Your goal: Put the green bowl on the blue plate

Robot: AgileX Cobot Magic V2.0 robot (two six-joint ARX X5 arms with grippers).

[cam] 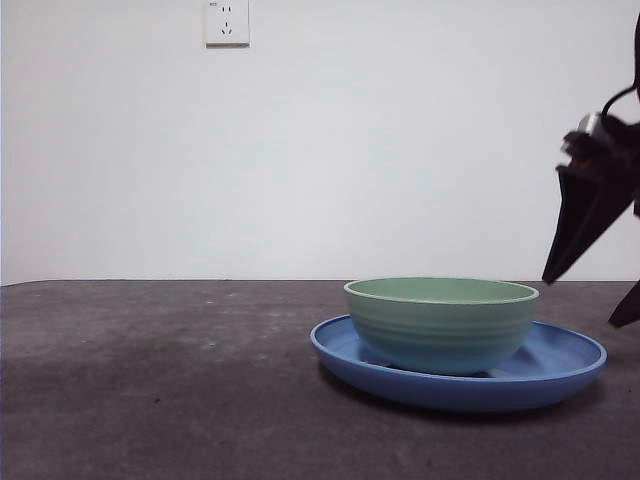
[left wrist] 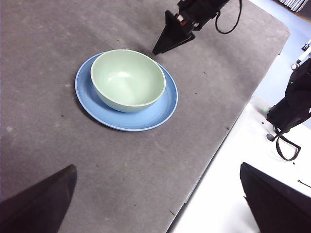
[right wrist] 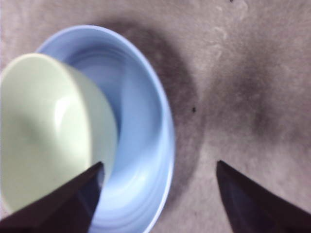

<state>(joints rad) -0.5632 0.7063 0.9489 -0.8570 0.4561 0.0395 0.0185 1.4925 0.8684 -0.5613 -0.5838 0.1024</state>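
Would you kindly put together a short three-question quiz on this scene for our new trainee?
1. True or false: the green bowl sits inside the blue plate.
2. Multiple choice: the right gripper is (a) shut on the bowl, (b) open, holding nothing, beside the plate's rim, (c) out of view.
3. Short answer: is the bowl centred on the plate or nearer one rim?

Key:
1. True. The bowl stands upright on the plate.
2. b. Its jaws are apart and it grips nothing; the left gripper also waits open, farther off.
3. Off-centre: more bare blue shows on one side than on the other.
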